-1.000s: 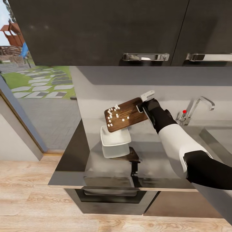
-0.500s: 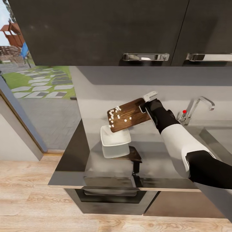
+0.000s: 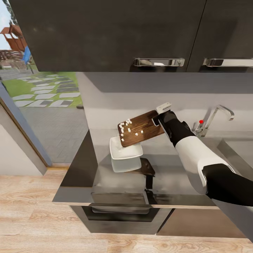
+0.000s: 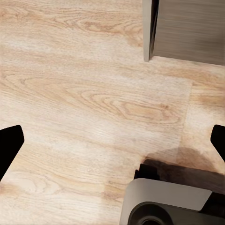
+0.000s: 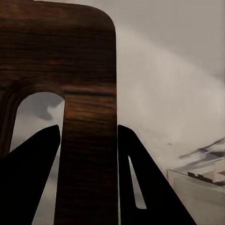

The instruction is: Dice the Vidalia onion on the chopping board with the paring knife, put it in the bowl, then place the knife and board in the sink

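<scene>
White and shallow, the square bowl [image 3: 125, 151] sits on the grey countertop [image 3: 168, 179]; it looks glossy and light, so you could nudge it out of place with a careless touch. Just above its far rim hangs the lower corner of the chopping board [image 3: 141, 128], a dark-brown wooden slab, stiff and smooth, tilted down toward the bowl. On its face lie the diced onion [image 3: 125, 128] cubes, tiny, white and loose, gathered toward the lower end above the bowl. I judge they will slide readily on that polished wood, so tip gently or some may skip past the rim.

Right of the bowl, your right gripper [image 3: 159, 116] clamps the board's raised short end; in the right wrist view its dark fingers [image 5: 140, 183] pinch the wooden strip beside the slot hole. That edge grip gives leverage, but the board could pivot in it.

Further right of the bowl stands the sink's chrome tap [image 3: 215, 117].

Your left gripper [image 4: 112, 140] hangs over wooden floor, fingers spread wide, holding nothing.
</scene>
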Motion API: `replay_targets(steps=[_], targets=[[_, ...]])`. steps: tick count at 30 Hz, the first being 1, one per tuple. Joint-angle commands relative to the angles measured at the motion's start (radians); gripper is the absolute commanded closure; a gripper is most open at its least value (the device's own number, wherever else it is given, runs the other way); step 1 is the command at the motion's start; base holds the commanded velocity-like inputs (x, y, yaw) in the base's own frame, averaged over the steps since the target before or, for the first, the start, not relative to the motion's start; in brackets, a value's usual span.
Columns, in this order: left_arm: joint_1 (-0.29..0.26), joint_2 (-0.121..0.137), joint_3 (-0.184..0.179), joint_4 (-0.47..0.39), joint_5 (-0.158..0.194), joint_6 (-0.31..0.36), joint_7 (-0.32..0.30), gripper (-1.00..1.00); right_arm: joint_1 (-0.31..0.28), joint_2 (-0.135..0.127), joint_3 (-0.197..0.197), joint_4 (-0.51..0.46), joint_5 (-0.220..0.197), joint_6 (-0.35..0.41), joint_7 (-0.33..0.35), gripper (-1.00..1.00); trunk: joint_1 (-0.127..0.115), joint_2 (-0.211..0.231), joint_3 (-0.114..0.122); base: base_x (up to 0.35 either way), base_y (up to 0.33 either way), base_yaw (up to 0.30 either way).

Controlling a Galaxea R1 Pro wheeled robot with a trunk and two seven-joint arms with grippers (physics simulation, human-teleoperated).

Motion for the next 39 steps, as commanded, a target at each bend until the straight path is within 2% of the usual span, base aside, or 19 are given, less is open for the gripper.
replay_targets(steps=[1, 33, 35, 39], targets=[[-0.002, 0.0, 0.004, 0.004, 0.005, -0.008, -0.003, -1.0, -0.001, 0.0, 0.003, 0.0, 0.005, 0.006, 0.001, 1.0, 0.0, -0.001, -0.001, 0.0, 0.0, 0.0], [-0.002, -0.002, 0.004, 0.005, 0.005, -0.008, -0.003, -1.0, -0.002, 0.005, 0.008, 0.031, 0.009, 0.007, -0.001, 1.0, 0.0, -0.001, -0.001, 0.0, 0.0, 0.0], [-0.002, -0.002, 0.004, 0.004, 0.005, -0.008, -0.003, -1.0, -0.002, 0.005, 0.027, 0.031, 0.009, 0.007, -0.003, 1.0, 0.0, -0.001, -0.001, 0.0, 0.0, 0.0], [-0.002, -0.003, 0.004, 0.005, 0.006, -0.008, -0.003, -1.0, -0.002, 0.005, 0.095, 0.031, 0.009, 0.008, -0.004, 1.0, 0.0, -0.001, -0.001, 0.0, 0.0, 0.0]])
